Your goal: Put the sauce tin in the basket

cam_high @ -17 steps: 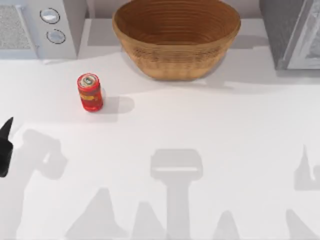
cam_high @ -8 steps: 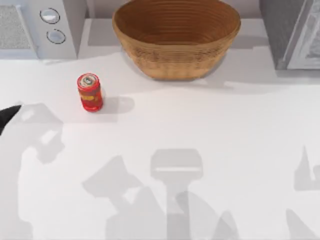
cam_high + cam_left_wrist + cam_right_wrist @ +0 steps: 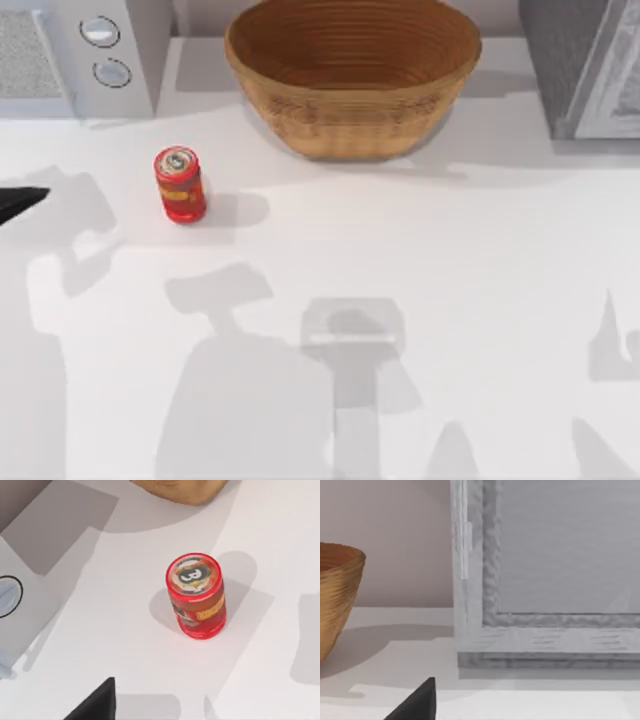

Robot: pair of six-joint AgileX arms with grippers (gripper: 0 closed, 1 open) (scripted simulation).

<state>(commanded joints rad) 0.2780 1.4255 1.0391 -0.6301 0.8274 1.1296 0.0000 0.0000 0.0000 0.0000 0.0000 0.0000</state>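
The sauce tin, a small red can with a yellow band and a silvery top, stands upright on the white table, left of centre. It also stands upright in the left wrist view. The basket, a wide tan woven bowl, sits at the back middle, apart from the tin. Its edge also appears in the left wrist view and the right wrist view. A dark tip of my left gripper pokes in at the table's left edge, level with the tin and well left of it. My right gripper faces the back right appliance from some way in front.
A white appliance with two round dials stands at the back left. A grey appliance stands at the back right, in front of the right wrist camera. Arm shadows lie across the open front of the table.
My left gripper's tip has moved toward the back along the table's left edge, now level with the tin. Arm shadows have shifted. The tin and basket have not moved.
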